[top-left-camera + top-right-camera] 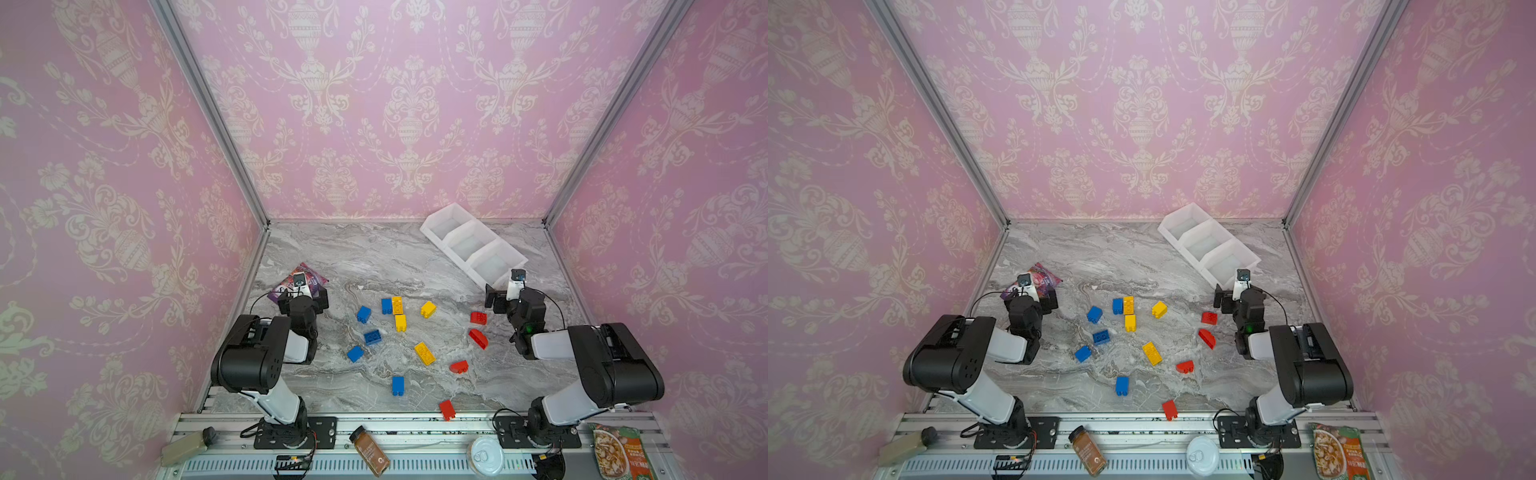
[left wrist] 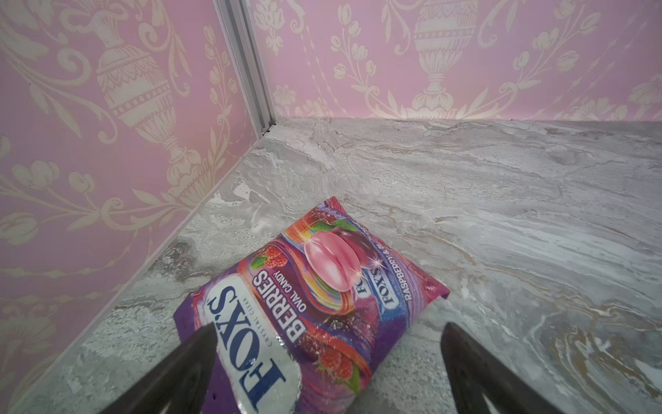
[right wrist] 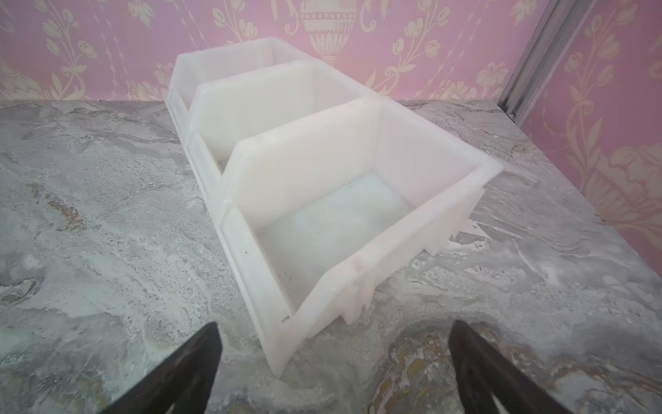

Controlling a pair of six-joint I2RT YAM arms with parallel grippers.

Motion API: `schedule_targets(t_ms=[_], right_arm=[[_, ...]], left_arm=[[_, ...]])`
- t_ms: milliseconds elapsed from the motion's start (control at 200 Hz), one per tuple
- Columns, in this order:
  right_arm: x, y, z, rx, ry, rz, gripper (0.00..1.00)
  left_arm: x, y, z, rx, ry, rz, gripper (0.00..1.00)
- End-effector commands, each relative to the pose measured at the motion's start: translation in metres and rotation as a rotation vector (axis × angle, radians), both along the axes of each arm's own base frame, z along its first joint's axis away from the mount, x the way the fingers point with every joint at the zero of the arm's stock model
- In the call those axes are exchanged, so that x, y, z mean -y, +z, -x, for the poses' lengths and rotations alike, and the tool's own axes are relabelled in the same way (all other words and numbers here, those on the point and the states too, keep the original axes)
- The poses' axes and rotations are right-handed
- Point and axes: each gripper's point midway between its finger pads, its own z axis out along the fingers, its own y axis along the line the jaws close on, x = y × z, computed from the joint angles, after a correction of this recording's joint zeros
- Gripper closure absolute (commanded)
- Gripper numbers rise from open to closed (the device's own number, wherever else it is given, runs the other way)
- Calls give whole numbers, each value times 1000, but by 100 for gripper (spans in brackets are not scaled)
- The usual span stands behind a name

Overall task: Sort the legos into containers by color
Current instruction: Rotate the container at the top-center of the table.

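The legos lie scattered across the middle of the marble table in both top views: several blue point(image 1: 363, 314) on the left, several yellow point(image 1: 424, 353) in the centre, several red point(image 1: 478, 338) on the right, one red point(image 1: 447, 410) at the front edge. The containers point(image 1: 433, 235) point(image 1: 1171, 235), three joined white bins, stand at the back right and look empty. My right gripper point(image 1: 509, 289) point(image 3: 335, 324) hangs open just in front of the nearest bin point(image 3: 304, 168), holding nothing. My left gripper point(image 1: 302, 291) point(image 2: 329, 328) is open above a candy bag, away from the bricks.
A purple candy bag point(image 2: 322, 286) point(image 1: 316, 276) lies at the back left near the wall. On the front rail lie a spice bottle point(image 1: 370, 451), a white-lidded can point(image 1: 486, 455), a snack packet point(image 1: 619, 453) and a beige object point(image 1: 185, 446). Pink walls close three sides.
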Motion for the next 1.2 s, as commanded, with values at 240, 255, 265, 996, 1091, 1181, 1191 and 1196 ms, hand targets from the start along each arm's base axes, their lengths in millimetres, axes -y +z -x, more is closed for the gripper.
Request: schedule_targets(t_ms=[240,255,265,996,1091,1181,1191,1196], right_arm=[[2,6,-5,18,-16,-13,0],[2,7,-5,19,-16,-13,0],[2,7,-5,20,-16,-13,0],[3,6,-5,17,-17,-13,0],[2,6,-5,16,-16,-12,0],[2,6,-5,15,-15,-13,0],[2,6,-5,15,-16,-12,0],[2,6,-5,14,-16,-12,0]], left_arm=[[3,-2,-5,-22,-22,-11,1],[3,-2,-5,-22,-22,-11,1],[3,-2,-5,-22,-22,-11,1],[2,-2,-5,-23,-17,-11,1],[2,-2,-5,-24,-18,-11,1],[2,-2,-6,-25,-18,-11,1],[2,-2,-6,-25,-18,-11,1],[2,-2,-6,-25,-18,-10,1]])
